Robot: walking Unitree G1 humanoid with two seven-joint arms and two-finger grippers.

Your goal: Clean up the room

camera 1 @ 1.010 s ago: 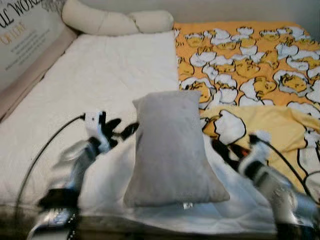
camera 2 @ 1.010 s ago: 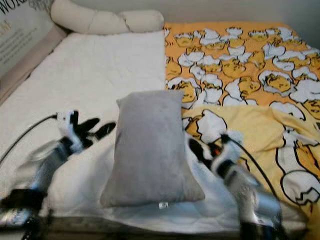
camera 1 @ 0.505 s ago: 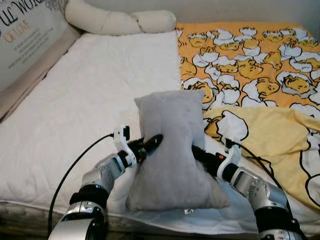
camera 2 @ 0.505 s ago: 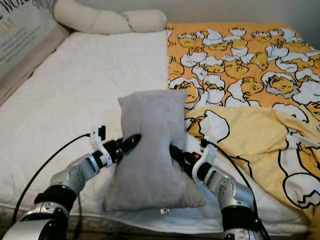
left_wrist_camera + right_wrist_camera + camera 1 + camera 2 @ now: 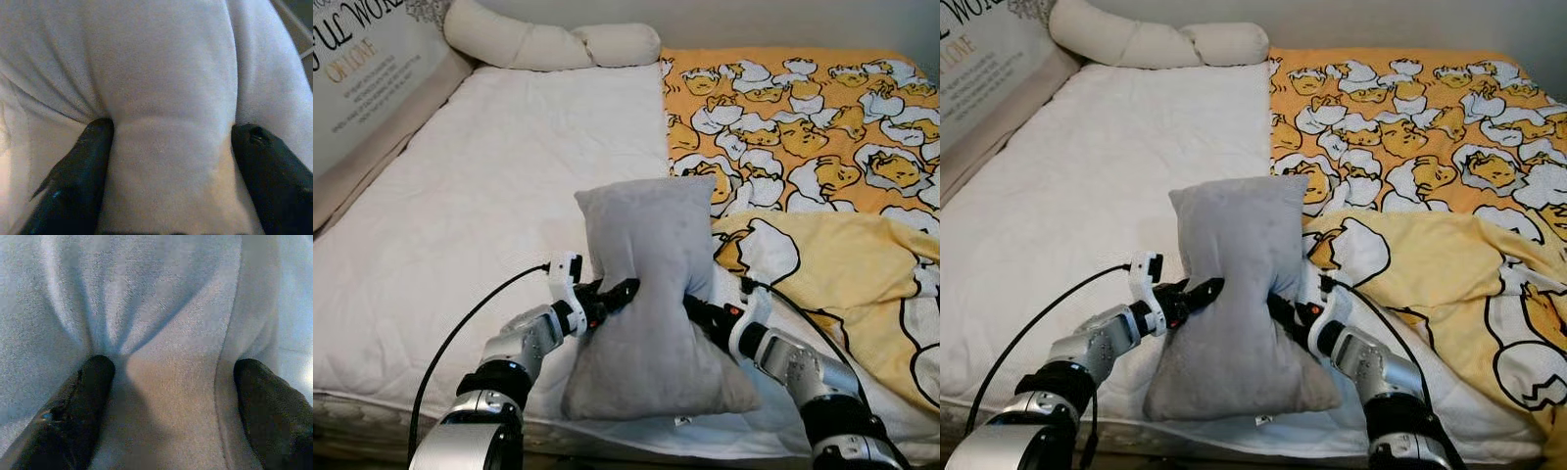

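Note:
A grey pillow (image 5: pixel 646 230) lies flat on the white mattress (image 5: pixel 499 186), near the bed's front edge. My left gripper (image 5: pixel 617 292) digs into its left side at the middle, and my right gripper (image 5: pixel 697 311) digs into its right side. The pillow is pinched to a waist between them. In the left wrist view the two black fingers (image 5: pixel 83 166) hold a thick fold of grey fabric (image 5: pixel 166 73). The right wrist view has the fingers (image 5: pixel 83 396) gripping creased pillow fabric (image 5: pixel 161 293) the same way.
An orange duck-print blanket (image 5: pixel 803 108) covers the bed's right half, with a yellow fold (image 5: pixel 842 264) close to my right arm. A long cream bolster (image 5: pixel 548 44) lies at the far end. A lettered board (image 5: pixel 362 69) runs along the left side.
Both grippers have come in from beside the pillow and pressed into its sides, squeezing its middle narrower. The camera has shifted slightly.

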